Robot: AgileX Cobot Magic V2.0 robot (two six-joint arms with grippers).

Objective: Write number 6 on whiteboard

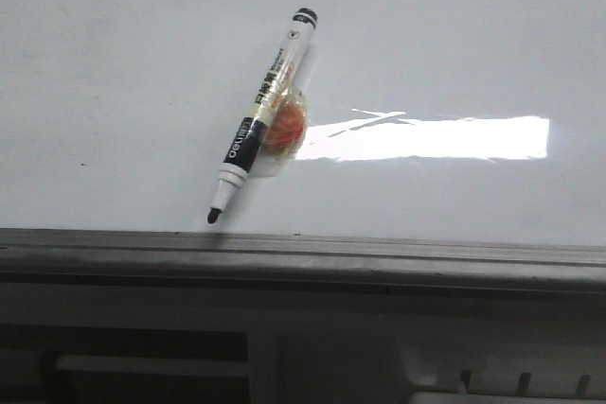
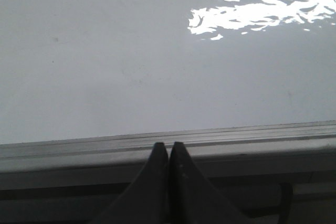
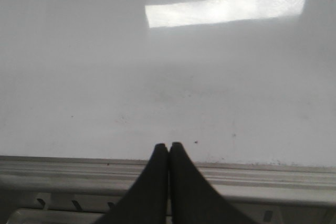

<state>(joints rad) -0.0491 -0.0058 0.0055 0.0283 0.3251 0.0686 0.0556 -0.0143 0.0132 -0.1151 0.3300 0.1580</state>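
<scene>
The whiteboard (image 1: pixel 114 92) fills the front view, glossy white with a bright glare patch and a grey frame edge (image 1: pixel 303 253) along its near side. A black-and-white marker (image 1: pixel 262 115) lies on it, uncapped, tip toward the frame, with a round orange piece taped to its barrel. No number 6 shows on the board. My left gripper (image 2: pixel 168 145) is shut and empty over the frame edge (image 2: pixel 79 148). My right gripper (image 3: pixel 168 145) is shut and empty over the frame edge (image 3: pixel 262 177). Neither gripper shows in the front view.
A grey slotted panel (image 1: pixel 492 380) lies below the frame on the near side. It also shows in the right wrist view (image 3: pixel 58 203). Small dark specks dot the board (image 3: pixel 196 142) near the right gripper.
</scene>
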